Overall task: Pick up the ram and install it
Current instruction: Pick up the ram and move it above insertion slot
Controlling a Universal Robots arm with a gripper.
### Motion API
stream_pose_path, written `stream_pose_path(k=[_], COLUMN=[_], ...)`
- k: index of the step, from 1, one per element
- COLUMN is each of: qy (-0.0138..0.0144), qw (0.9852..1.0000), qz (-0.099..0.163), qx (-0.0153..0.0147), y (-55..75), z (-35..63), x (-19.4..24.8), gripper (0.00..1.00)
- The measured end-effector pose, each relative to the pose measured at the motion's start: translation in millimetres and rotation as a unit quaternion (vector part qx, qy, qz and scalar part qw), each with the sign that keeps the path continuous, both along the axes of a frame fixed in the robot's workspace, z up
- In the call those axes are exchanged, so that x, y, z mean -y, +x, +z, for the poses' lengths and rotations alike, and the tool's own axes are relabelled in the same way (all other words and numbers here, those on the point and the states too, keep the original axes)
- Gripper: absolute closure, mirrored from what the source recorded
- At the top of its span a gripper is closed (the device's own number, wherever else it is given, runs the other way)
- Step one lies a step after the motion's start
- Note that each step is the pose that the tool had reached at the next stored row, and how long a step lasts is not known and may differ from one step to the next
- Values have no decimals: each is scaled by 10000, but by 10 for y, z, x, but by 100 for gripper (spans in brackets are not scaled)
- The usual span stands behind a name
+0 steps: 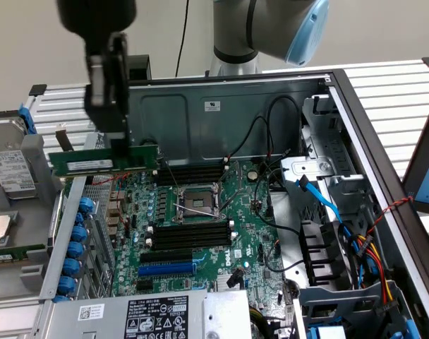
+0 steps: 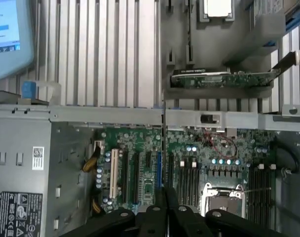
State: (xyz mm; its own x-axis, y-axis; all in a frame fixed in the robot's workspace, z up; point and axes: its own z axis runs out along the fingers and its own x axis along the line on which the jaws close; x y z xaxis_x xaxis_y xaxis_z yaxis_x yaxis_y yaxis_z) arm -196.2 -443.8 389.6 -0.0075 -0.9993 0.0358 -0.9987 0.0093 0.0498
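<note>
Ram (image 1: 105, 164): clamped in my jaws, held above the motherboard (image 1: 246, 212), not yet seated; its memory slots (image 1: 191, 234) stand bare.

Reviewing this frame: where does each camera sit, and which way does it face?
Exterior view: off the arm, above the open computer case, looking down at the motherboard; the arm and the gripper, shut on the ram, show.
Wrist view: on the wrist, facing down past the gripper onto the motherboard.
Shared: the motherboard and its CPU socket.
</note>
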Motion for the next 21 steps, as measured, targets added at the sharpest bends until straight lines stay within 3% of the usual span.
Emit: stream_pose_path(k=[11,14,17,21], qy=[-1,0,0,0], qw=[10000,10000,10000,10000], qz=[0,0,1,1], qx=[0,0,-4,-5], y=[548,682,802,818], z=[-1,-15,-36,-59], x=[0,-20,-68,-230], gripper=[88,88,88,88])
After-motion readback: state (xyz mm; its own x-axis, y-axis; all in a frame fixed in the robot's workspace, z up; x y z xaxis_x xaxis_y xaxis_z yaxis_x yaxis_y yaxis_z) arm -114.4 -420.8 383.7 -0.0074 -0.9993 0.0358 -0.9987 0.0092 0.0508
